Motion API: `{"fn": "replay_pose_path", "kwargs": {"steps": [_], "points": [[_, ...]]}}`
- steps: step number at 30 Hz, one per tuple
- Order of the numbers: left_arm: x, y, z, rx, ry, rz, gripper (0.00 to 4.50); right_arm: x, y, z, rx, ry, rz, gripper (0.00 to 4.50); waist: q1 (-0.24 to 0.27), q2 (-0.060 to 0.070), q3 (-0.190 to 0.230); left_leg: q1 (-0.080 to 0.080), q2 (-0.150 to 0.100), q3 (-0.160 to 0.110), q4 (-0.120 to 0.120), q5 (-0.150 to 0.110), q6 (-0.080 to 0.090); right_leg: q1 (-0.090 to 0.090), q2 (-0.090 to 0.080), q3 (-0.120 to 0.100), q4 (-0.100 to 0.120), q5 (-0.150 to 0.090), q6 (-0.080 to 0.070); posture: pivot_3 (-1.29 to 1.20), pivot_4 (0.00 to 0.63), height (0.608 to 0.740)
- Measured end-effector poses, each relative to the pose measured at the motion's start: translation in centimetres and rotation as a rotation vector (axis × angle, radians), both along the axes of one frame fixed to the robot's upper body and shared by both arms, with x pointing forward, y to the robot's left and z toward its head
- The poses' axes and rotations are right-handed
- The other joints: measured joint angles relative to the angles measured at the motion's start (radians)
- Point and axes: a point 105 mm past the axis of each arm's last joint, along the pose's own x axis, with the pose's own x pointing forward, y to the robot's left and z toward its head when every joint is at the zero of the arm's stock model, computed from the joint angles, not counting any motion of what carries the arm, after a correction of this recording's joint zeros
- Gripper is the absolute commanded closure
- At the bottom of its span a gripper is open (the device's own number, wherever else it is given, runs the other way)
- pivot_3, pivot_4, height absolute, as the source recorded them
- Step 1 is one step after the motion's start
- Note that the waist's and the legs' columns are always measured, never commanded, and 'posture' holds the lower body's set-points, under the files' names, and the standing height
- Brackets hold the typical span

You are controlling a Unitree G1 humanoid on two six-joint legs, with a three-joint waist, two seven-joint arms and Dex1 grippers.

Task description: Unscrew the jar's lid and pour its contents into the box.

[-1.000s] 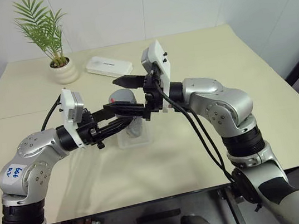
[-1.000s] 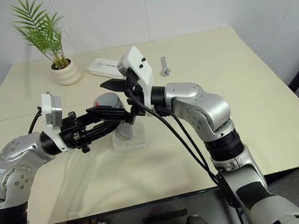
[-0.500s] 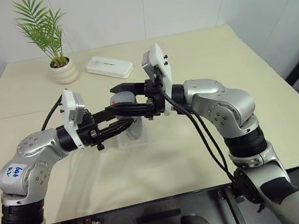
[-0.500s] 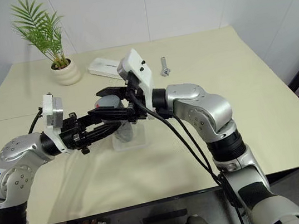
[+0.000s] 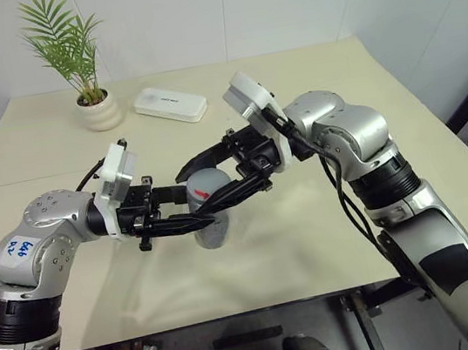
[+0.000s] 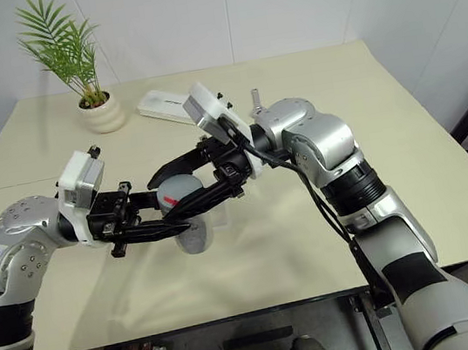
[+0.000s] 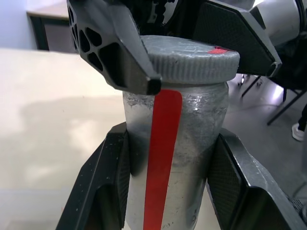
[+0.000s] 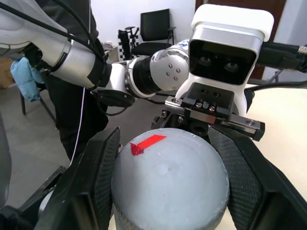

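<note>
The silver-grey jar (image 5: 211, 228) with a red stripe (image 7: 160, 158) hangs just above the table's middle. My left gripper (image 5: 207, 211) comes in level from the left and is shut on the jar's body. The grey lid (image 8: 170, 179), with a red mark on top, sits on the jar. My right gripper (image 5: 191, 192) reaches in from the right and is opening around the lid's rim, one finger on each side. The contents are hidden inside the jar. The box is hidden behind the jar and the fingers.
A white plant pot (image 5: 101, 114) with a green palm stands at the back left of the beige table (image 5: 315, 242). A white flat case (image 5: 171, 104) lies beside the pot. A metal bolt (image 6: 255, 101) lies further right at the back.
My right gripper went from open above the lid to partly open around it. Both wrists have turned since. The jar has come a little nearer and now covers the clear box.
</note>
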Motion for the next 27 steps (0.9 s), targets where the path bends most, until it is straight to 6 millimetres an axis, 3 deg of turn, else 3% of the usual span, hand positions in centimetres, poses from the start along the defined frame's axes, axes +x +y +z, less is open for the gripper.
{"fn": "replay_pose_path", "kwargs": {"steps": [5, 13, 19, 27], "points": [[0.0, 0.5, -1.1, -0.032, 0.044, 0.027, 2.63, 0.7, -1.3, 1.0, 0.041, -0.020, -0.054, 0.02, 0.001, 0.000, 0.000, -0.001, 0.000, 0.000, 0.000, 0.000, 0.000, -0.001, 0.000, 0.000, 0.001, 0.000, 0.000, 0.00, 0.150, 0.740], [0.5, 2.0, -1.1, -0.103, 0.024, 0.155, 2.63, 2.2, -1.8, 2.9, 0.175, -0.002, -0.225, 0.02, 0.000, 0.000, 0.000, 0.001, 0.000, 0.000, 0.001, 0.000, 0.000, -0.001, 0.000, 0.001, 0.004, -0.001, -0.001, 0.00, 0.150, 0.740], [1.3, 1.8, -1.0, -0.180, 0.005, 0.228, 2.63, 1.9, -1.0, 2.2, 0.182, 0.005, -0.284, 0.02, 0.003, 0.000, 0.000, 0.000, 0.000, 0.000, 0.002, 0.000, 0.000, -0.001, 0.000, 0.001, 0.004, -0.001, -0.001, 0.00, 0.150, 0.740], [1.5, 1.3, -0.8, -0.229, -0.016, 0.254, 2.63, 0.7, 1.9, 0.9, 0.151, 0.034, -0.296, 0.02, 0.002, 0.000, 0.000, 0.000, 0.000, 0.000, 0.003, 0.000, 0.000, -0.001, 0.000, 0.001, 0.006, -0.001, -0.001, 0.00, 0.150, 0.740]]}}
